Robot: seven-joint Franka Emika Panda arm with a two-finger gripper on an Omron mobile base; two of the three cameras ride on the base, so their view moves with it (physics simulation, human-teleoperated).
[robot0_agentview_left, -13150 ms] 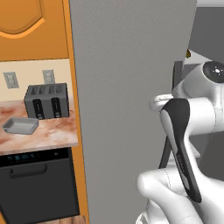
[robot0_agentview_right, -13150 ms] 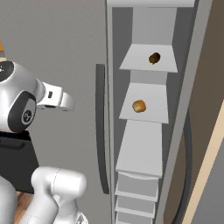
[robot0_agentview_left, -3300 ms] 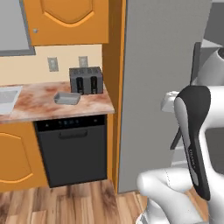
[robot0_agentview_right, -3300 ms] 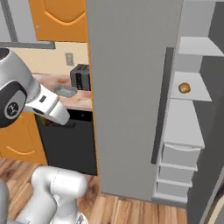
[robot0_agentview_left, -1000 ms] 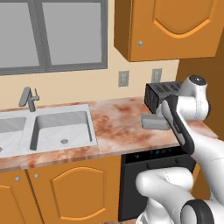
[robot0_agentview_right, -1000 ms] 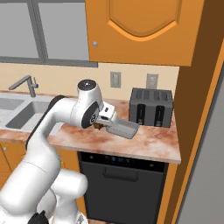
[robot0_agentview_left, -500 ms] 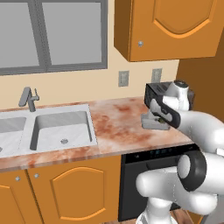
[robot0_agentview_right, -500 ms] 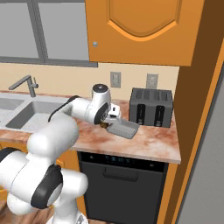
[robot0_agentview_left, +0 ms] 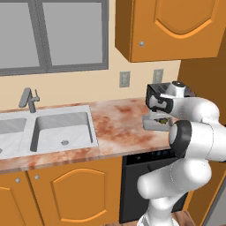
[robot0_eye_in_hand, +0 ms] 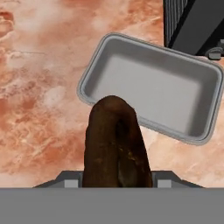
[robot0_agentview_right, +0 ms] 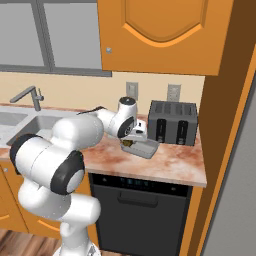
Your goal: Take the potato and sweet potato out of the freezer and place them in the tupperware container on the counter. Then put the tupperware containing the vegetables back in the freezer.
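Observation:
My gripper [robot0_agentview_right: 130,142] is shut on the sweet potato [robot0_eye_in_hand: 116,144], a dark reddish-brown lump that hides the fingertips in the hand view. It hangs just above the counter [robot0_eye_in_hand: 39,87] at the near left edge of the tupperware container [robot0_eye_in_hand: 153,89], a shallow grey tray whose inside holds nothing. In the left base view the gripper [robot0_agentview_left: 161,120] hovers over the tray [robot0_agentview_left: 152,126], in front of the toaster. The potato is mostly hidden. A grey strip of the freezer [robot0_agentview_right: 237,200] stands at the far right.
A dark slotted toaster [robot0_agentview_right: 173,122] stands right behind the tray. The grey sink [robot0_agentview_left: 62,130] with its faucet [robot0_agentview_left: 28,99] lies to the left. A black dishwasher [robot0_agentview_right: 140,210] sits under the counter. Orange wall cabinets [robot0_agentview_right: 160,30] hang overhead.
After the base drove from the freezer to the counter, the arm reached forward and lowered the sweet potato to just above the tray's edge. The grip has not changed.

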